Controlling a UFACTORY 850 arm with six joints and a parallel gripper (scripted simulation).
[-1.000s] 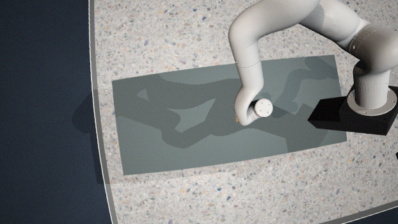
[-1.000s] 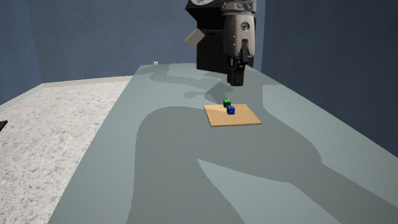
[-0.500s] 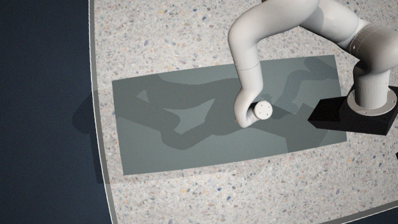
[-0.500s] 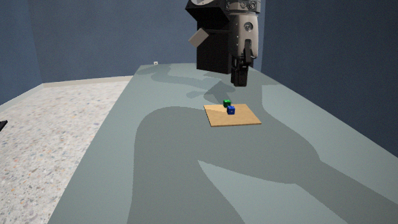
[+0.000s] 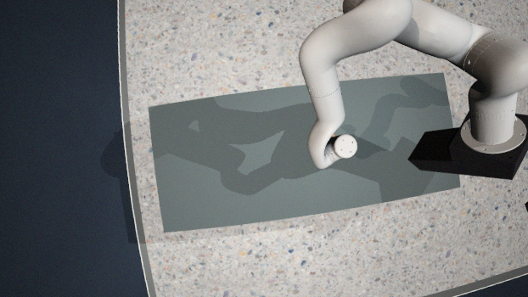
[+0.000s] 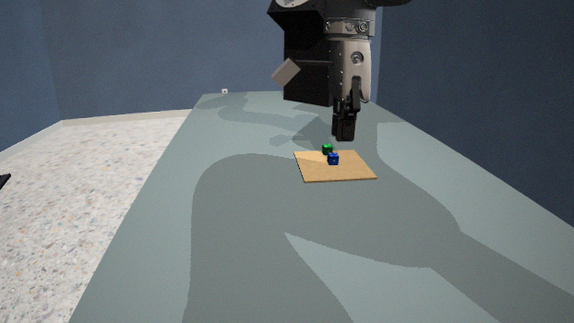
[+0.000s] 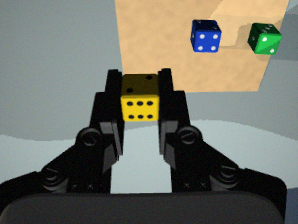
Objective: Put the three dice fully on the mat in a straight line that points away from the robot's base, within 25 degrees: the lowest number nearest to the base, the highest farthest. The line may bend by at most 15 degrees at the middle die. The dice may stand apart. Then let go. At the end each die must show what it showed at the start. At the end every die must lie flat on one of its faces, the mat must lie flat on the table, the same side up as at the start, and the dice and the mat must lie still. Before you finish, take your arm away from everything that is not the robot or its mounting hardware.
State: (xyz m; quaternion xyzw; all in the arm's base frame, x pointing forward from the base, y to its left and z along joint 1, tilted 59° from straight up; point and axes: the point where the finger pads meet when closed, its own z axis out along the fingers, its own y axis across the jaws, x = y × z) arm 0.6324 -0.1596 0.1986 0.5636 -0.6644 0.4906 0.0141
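Your tool pinches the yellow die off the mat, so placing seems in hand: carry its likely 6 to the mat's far side, beyond blue and green, aligned.

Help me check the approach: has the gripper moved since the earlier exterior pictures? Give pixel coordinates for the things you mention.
Yes: in the exterior view, the gripper (image 6: 344, 138) (image 7: 140, 87) is lower in the picture, nearer the mat (image 6: 341, 173) (image 7: 155, 32).
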